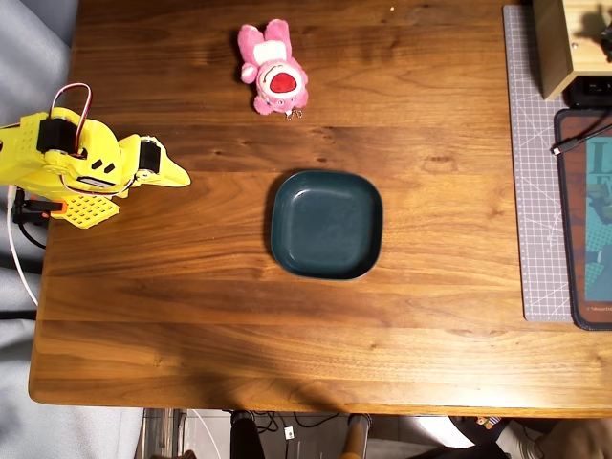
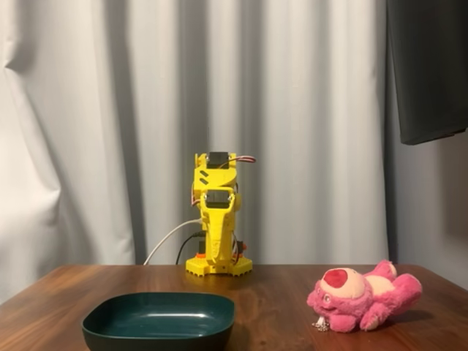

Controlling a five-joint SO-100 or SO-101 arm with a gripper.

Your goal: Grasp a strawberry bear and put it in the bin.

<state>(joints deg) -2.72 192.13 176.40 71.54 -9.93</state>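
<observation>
Strawberry bear (image 1: pixel 273 78): lying on table, untouched
Bin (image 1: pixel 326 225): empty
Gripper (image 1: pixel 178 177): folded at base, fingers pressed together, holding nothing
Remaining: reach, grasp, carry, drop

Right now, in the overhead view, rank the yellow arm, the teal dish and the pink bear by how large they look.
1. yellow arm, though raised nearer the camera, so unsure against the dish
2. teal dish
3. pink plush bear, clearly smallest
</observation>
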